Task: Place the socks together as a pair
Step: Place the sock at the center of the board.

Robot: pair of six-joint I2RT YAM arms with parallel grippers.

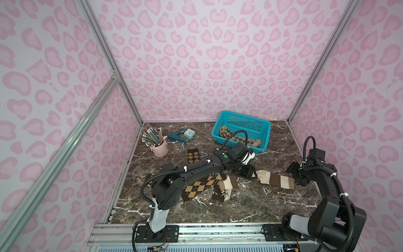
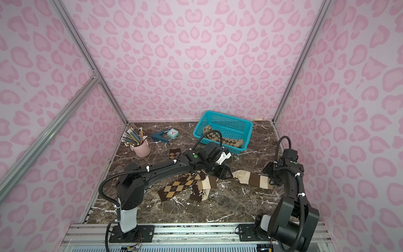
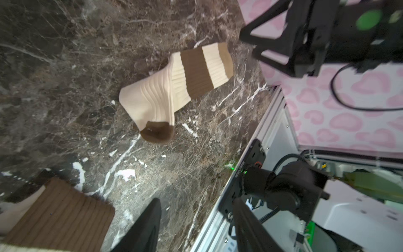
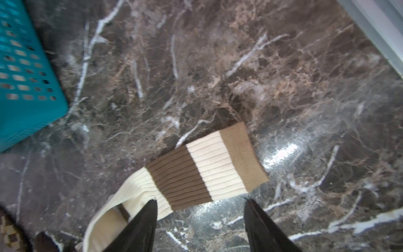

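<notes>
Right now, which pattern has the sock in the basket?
Sock: tan-brown argyle diamonds; both top views.

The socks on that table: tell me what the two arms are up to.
Both arms are at a cream-and-brown striped sock lying flat on the marble table, one gripper near each end. The left gripper and right gripper are open, and neither holds it. Its match sits apart in a heap with an argyle sock and a flowered sock, so this pair is not together yet. Another argyle sock shows in the teal basket.
</notes>
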